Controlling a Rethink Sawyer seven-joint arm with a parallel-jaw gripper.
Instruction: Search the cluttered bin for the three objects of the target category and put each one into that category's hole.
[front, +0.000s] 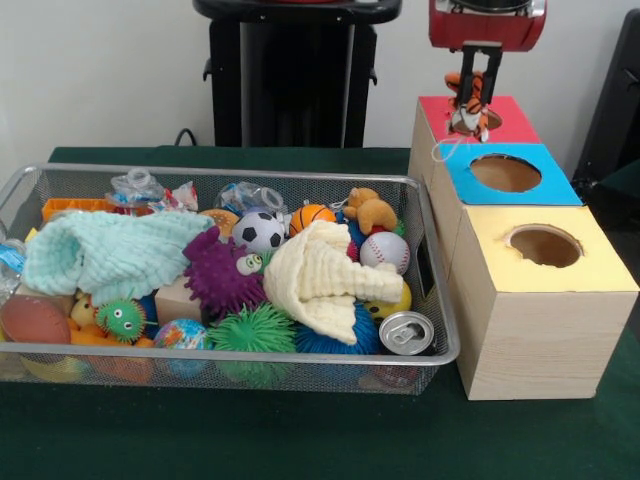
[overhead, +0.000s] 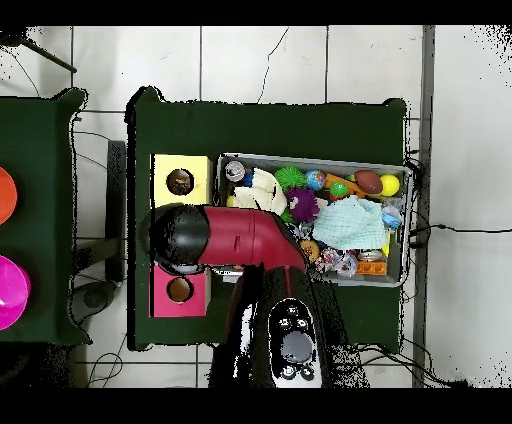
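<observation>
My gripper (front: 478, 98) hangs at the upper right in the front view, shut on a small orange and black striped plush tiger (front: 465, 120). The tiger dangles above the blue-topped box (front: 510, 125), in front of the hole in the red lid, which it mostly covers. In the overhead view the arm's black head (overhead: 180, 238) hides the gripper and the tiger. A brown teddy bear (front: 371, 210) lies at the bin's back right corner.
The wire bin (front: 432, 300) holds a soccer ball (front: 259, 231), baseball (front: 385, 251), purple spiky toy (front: 217, 276), cream cloth (front: 322, 277), mint cloth (front: 110, 254) and a can (front: 406, 332). The blue box (front: 552, 186) and yellow box (front: 590, 272) stand in front of the red one.
</observation>
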